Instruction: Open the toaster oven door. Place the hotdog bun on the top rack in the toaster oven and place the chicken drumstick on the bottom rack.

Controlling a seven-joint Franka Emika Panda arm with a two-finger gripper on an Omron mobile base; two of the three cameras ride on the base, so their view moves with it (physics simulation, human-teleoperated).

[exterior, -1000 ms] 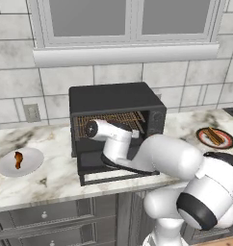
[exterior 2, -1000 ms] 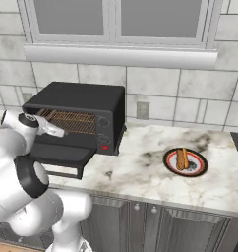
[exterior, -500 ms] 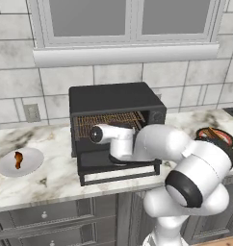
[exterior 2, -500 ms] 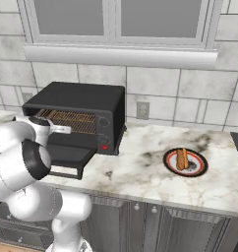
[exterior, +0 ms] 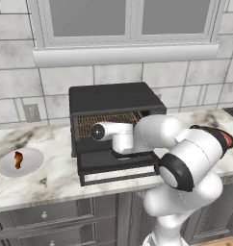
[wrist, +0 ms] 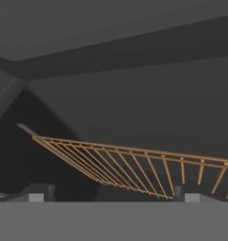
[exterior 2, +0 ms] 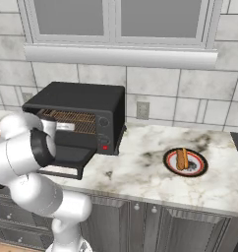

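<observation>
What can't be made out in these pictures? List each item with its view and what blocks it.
- Bottom rack: left base view, the arm's wrist covers the lower toaster oven cavity.
- Hotdog bun: left base view, the elbow hides it; a bit of plate rim shows.
- Wire rack: hand view, cut by the right edge; top or bottom unclear.

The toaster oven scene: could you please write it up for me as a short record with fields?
toaster oven: black, on the marble counter under the window
toaster oven door: folded down, open
hotdog bun: on a dark plate right of the oven
chicken drumstick: on a white plate left of the oven
gripper: jaws open, empty, facing a wire rack inside the cavity
</observation>
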